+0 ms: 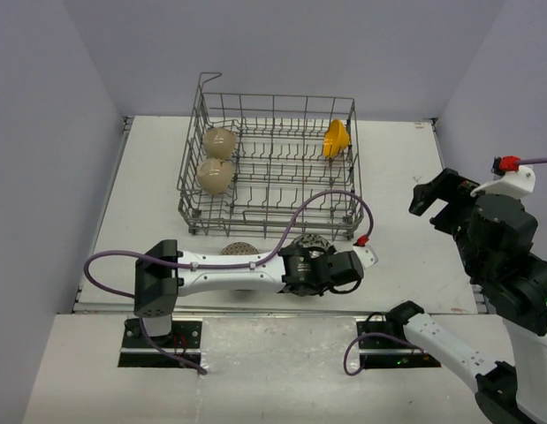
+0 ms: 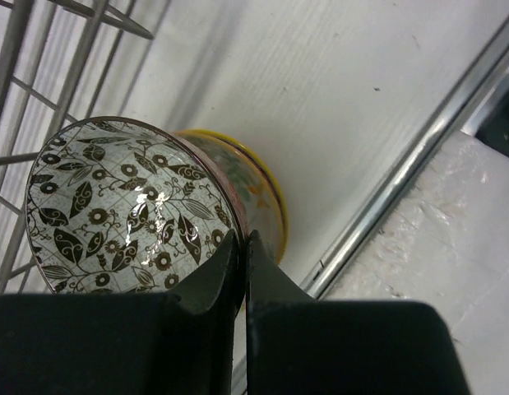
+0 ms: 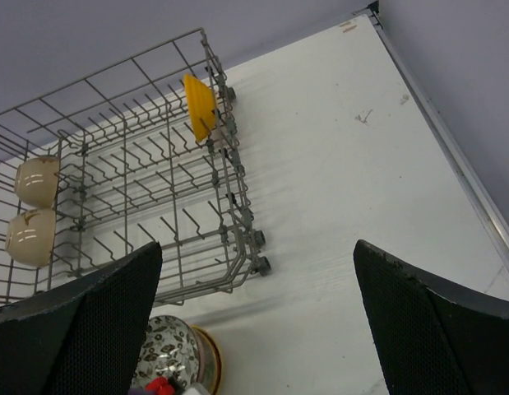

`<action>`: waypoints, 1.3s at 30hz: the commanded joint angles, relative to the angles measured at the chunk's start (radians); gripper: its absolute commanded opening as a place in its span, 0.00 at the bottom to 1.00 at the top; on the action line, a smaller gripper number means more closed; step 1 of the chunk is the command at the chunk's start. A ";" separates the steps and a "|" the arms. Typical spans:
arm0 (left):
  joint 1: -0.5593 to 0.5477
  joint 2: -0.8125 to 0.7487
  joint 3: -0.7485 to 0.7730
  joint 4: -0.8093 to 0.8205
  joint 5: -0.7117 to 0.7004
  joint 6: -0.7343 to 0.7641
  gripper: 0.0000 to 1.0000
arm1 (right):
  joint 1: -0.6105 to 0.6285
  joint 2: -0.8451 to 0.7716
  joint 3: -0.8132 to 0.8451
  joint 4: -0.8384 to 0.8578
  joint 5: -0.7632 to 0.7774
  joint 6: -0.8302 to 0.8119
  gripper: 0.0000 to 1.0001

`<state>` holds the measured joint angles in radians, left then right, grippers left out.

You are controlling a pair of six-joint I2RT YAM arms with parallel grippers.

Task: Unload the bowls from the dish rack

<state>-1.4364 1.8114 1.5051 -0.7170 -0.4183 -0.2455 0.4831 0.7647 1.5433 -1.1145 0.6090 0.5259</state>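
The grey wire dish rack (image 1: 271, 225) stands at the table's far middle. Two plain beige bowls (image 1: 217, 159) sit on edge at its left end, and an orange-yellow bowl (image 1: 336, 138) at its far right. They also show in the right wrist view, beige (image 3: 32, 210) and orange-yellow (image 3: 200, 105). My left gripper (image 2: 242, 247) is shut on the rim of a brown leaf-patterned bowl (image 2: 122, 206). It holds the bowl tilted against a yellow-rimmed bowl (image 2: 266, 197) in front of the rack. My right gripper (image 3: 258, 247) is open and empty, raised at the right.
Another patterned bowl (image 1: 240, 250) lies on the table in front of the rack, partly hidden by my left arm. A metal rail (image 2: 402, 177) runs along the table's near edge. The rack has wheels (image 3: 258, 251) at corners including its near right corner.
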 commanded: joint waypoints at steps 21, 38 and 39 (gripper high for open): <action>0.031 0.011 -0.059 0.037 0.027 0.046 0.00 | -0.003 0.030 0.032 0.015 -0.008 -0.070 0.99; -0.004 -0.012 0.056 -0.102 -0.008 -0.001 0.56 | -0.005 0.087 0.012 0.085 -0.067 -0.089 0.99; -0.004 -0.009 0.069 -0.117 -0.008 -0.005 0.56 | -0.003 0.096 0.011 0.090 -0.078 -0.090 0.99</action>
<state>-1.4319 1.8347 1.5005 -0.7822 -0.4019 -0.2264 0.4831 0.8356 1.5623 -1.0718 0.5564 0.4614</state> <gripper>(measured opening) 0.555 0.987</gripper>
